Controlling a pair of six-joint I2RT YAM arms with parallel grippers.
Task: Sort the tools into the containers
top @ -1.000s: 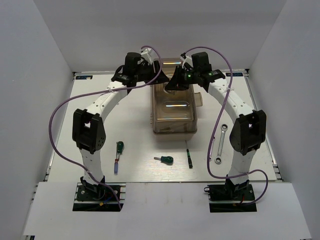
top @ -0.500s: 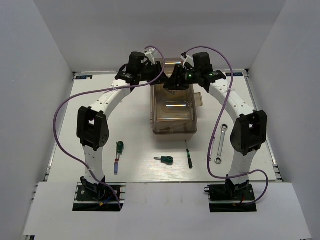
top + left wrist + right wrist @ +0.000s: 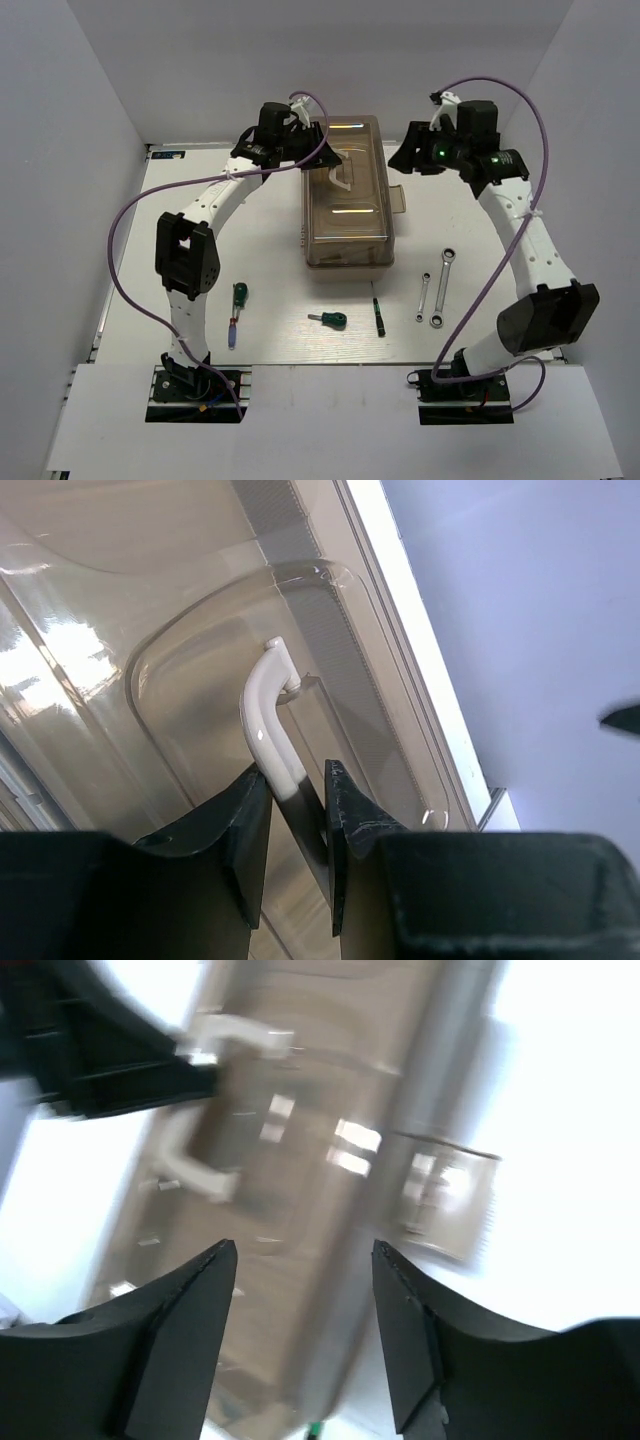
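Observation:
The beige toolbox (image 3: 345,215) stands closed at mid-table under its translucent brown lid (image 3: 350,140). My left gripper (image 3: 318,160) is over the lid's back half, shut on the white handle (image 3: 262,715), which runs between its jaws (image 3: 298,782). My right gripper (image 3: 408,157) is open and empty, right of the box and off it; its blurred view shows the lid (image 3: 300,1160) below it. On the table in front lie the green-and-red screwdriver (image 3: 236,312), the stubby green screwdriver (image 3: 329,319), the thin black-green screwdriver (image 3: 378,315) and two silver wrenches (image 3: 424,296) (image 3: 442,288).
The toolbox latch (image 3: 398,198) juts out on its right side. White walls close in the table at the back and both sides. Purple cables loop off both arms.
My right gripper has pulled away from the lid to the right, uncovering the second wrench. My left gripper has closed on the handle.

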